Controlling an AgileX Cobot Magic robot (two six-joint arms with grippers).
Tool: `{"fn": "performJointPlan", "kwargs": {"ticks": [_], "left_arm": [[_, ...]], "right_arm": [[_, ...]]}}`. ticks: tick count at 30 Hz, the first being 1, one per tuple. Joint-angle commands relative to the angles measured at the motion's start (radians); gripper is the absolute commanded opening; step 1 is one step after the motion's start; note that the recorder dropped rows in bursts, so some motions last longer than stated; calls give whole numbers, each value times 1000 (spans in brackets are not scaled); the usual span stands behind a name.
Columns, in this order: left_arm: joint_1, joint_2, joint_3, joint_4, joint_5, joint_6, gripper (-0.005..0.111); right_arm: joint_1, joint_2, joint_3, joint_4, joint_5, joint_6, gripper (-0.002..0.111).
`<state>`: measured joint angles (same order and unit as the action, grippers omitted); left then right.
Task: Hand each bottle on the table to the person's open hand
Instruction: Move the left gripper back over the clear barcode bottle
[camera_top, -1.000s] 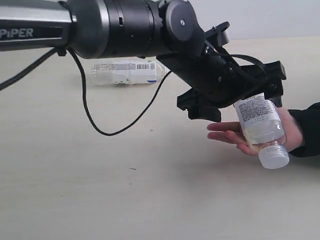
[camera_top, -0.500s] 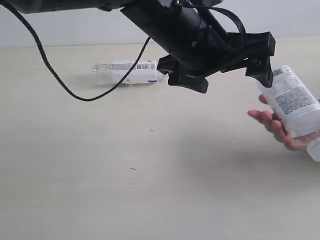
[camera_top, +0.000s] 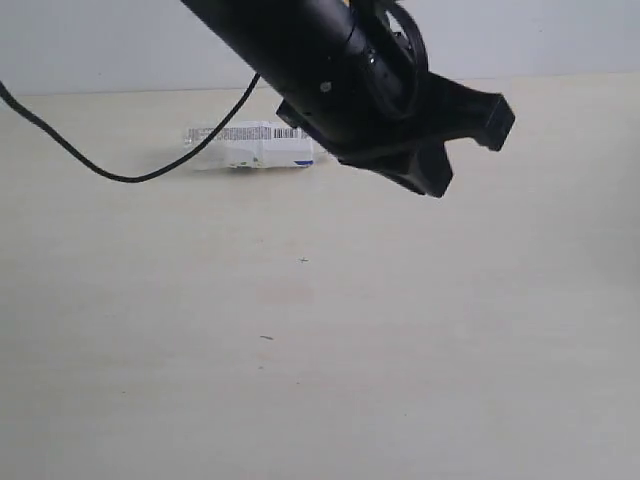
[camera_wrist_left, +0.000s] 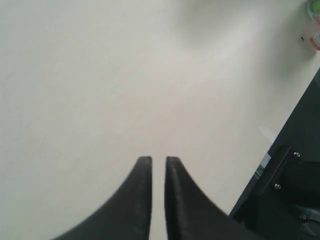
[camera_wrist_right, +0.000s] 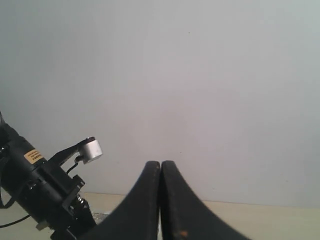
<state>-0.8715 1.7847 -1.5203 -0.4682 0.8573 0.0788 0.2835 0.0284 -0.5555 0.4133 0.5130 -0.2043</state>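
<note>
One clear bottle (camera_top: 255, 147) with a white label lies on its side at the back of the pale table (camera_top: 300, 360). My left gripper (camera_top: 472, 148) hangs above the table to the right of that bottle, well apart from it. In the left wrist view its jaws (camera_wrist_left: 158, 161) stand almost together with only a thin slit, and nothing is between them. A sliver of another bottle (camera_wrist_left: 315, 30) with green and red marks shows at that view's edge. My right gripper (camera_wrist_right: 160, 164) is shut and empty, facing the wall. The person's open hand is out of view.
The left arm's thick black body (camera_top: 310, 50) and its loose cable (camera_top: 120, 175) cross the upper part of the exterior view. A black frame (camera_wrist_left: 295, 175) stands at the table's side in the left wrist view. A pale wall (camera_top: 560, 35) rises behind the table.
The hand has drawn away to the right with the white-labelled bottle and left the view. My left gripper lifted, moved back to the left, and its jaws have closed.
</note>
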Motion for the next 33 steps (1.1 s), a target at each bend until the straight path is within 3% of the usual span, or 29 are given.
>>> {"fn": "performJointPlan", "kwargs": {"ticks": [1,10,13,19,33], "left_arm": [[5,-41,118,14,-101,57,0],[5,-76,285,20,-223,179,0],[12,-76,288,20,-236,179,0],[37,-104,288,15,-255,179,0],[75,-223,314,40,-247,179,0]], "right_arm": [[-7,-3,1,0,-6,-1,0],[-7,-3,6,8,14,-1,0],[-7,-7,27,-33,-12,-1,0],[-7,-28,142,-295,-193,-1,0],[-7,-28,415,-292,-302,-1,0]]}}
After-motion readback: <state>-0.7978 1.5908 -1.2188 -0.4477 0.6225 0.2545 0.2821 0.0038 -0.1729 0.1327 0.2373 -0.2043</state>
